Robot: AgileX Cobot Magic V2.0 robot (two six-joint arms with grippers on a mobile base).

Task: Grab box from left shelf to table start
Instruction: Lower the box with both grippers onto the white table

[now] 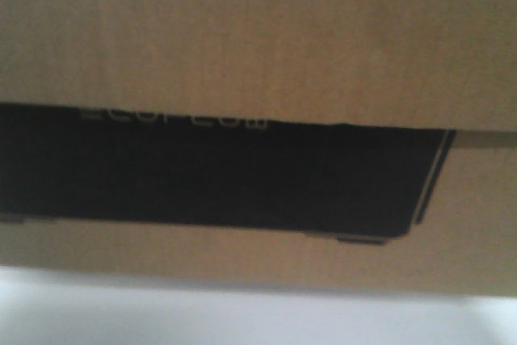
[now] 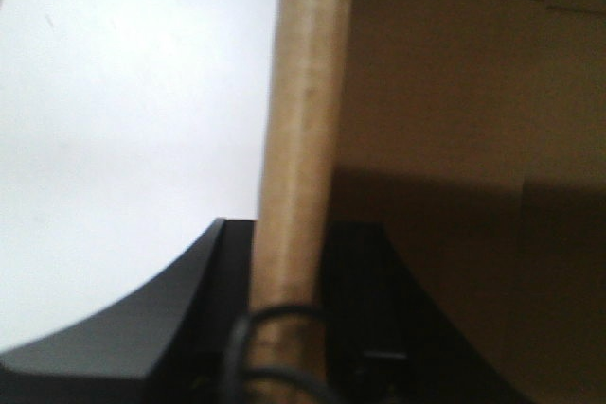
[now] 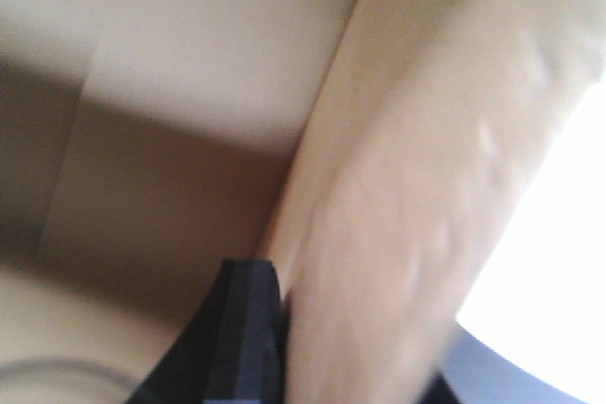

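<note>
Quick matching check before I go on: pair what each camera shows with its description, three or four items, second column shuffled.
Column 1:
1. black print on the box
2. cardboard flap in the left wrist view
3. left tool
4. white surface

Column 2:
A. black fingers on either side of a flap edge
B. pale strip below the box
C. dark band with pale lettering along its top
D. tan upright panel seen edge-on

Pairs: 1-C, 2-D, 3-A, 4-B

The box overruns the frame; its lettering blurs.
</note>
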